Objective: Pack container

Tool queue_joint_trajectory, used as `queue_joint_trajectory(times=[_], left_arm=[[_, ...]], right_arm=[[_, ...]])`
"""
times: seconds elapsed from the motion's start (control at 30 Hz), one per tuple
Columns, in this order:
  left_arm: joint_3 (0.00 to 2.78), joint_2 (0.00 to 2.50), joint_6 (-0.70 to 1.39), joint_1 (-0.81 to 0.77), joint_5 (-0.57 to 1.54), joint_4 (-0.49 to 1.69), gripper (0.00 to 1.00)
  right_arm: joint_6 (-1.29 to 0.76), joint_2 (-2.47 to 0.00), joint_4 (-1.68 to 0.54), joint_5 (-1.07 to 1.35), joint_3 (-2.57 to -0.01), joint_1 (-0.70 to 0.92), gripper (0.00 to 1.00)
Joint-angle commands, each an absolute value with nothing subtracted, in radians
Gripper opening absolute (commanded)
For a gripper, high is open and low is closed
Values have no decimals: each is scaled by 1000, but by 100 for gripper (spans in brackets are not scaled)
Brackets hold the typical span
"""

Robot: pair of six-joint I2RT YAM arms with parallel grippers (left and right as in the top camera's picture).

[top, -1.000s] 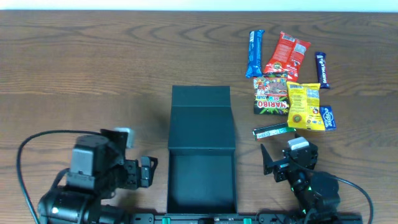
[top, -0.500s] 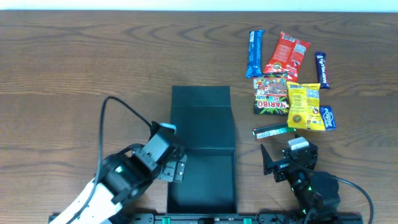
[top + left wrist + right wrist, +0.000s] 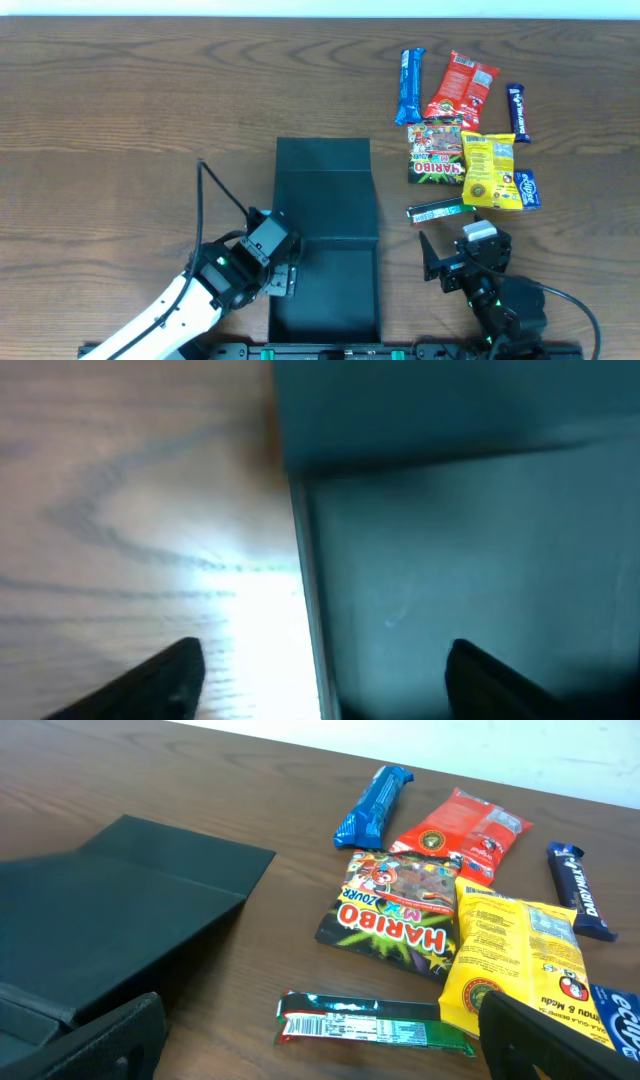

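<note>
The dark teal-green container lies open in the middle of the table, its flap lid laid back toward the far side. My left gripper is open and straddles the container's left wall, one finger outside over the table, one inside. My right gripper is open and empty, low near the front edge, right of the container. A green bar lies just beyond it and shows between the fingers in the right wrist view.
Snack packets lie at the back right: a blue bar, a red bag, a Haribo bag, a yellow bag, a dark blue bar and a small blue packet.
My left arm has swung from the front left corner to the container's left wall. The right arm and the snacks have not moved.
</note>
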State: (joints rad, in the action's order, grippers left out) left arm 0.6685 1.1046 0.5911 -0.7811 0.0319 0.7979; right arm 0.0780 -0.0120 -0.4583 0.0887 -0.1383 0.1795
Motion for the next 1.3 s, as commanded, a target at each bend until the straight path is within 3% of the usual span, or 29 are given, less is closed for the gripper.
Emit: queue_joint_trajectory(times=[0.0, 0.1, 0.2, 0.47, 0.77, 1.03, 1.27], left_arm=[[637, 1108, 609, -784, 72, 773, 69], [635, 1108, 609, -784, 54, 762, 33], [630, 1108, 609, -784, 41, 757, 6], [624, 1111, 636, -775, -2, 658, 6], [659, 1263, 542, -500, 158, 511, 6], [904, 1477, 350, -399, 196, 505, 6], [1168, 1720, 313, -373, 196, 575, 6]], right_arm=[[91, -5, -459, 79, -130, 171, 99], [91, -5, -459, 79, -130, 171, 99], [91, -5, -459, 79, -130, 171, 99], [91, -5, -459, 79, -130, 171, 99], [91, -5, -459, 79, -130, 171, 99], [91, -5, -459, 79, -130, 171, 99], [91, -5, -459, 79, -130, 171, 99]])
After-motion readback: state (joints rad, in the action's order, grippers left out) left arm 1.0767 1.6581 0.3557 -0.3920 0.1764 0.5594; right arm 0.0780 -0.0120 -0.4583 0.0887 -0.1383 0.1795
